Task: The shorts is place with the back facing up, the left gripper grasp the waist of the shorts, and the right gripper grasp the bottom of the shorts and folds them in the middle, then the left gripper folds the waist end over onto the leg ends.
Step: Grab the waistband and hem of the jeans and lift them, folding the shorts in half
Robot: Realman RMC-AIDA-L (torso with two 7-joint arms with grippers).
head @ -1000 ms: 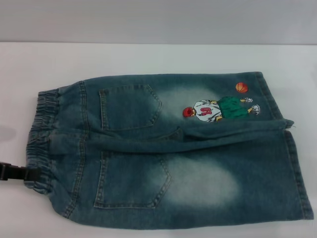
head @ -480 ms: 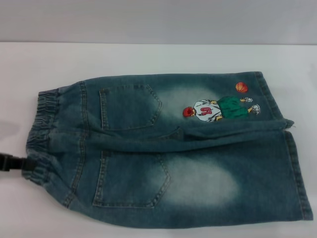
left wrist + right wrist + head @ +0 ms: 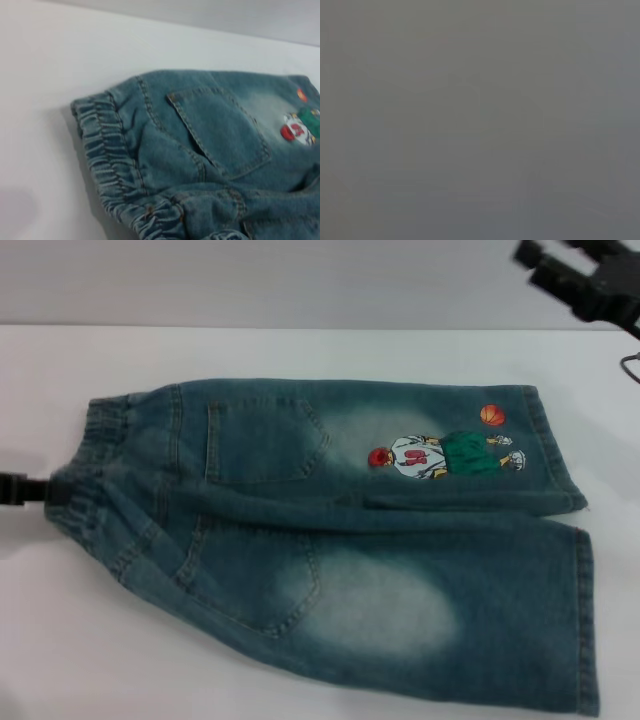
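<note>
A: We get the head view high, facing forward and down over the whole shorts (image 3: 340, 540) on the table (image 3: 300, 350).
B: Left wrist view sits low and close at the waist end (image 3: 115, 165); both share that pocket. Right wrist view is plain grey.

Left gripper (image 3: 45, 492) reaches in low from nine o'clock, its tip closed on the waistband edge. Right gripper (image 3: 585, 280) hangs raised at one o'clock, its fingers unclear.

White table (image 3: 300, 355) — flat, matte, pale grey wall (image 3: 250, 280) behind it
</note>
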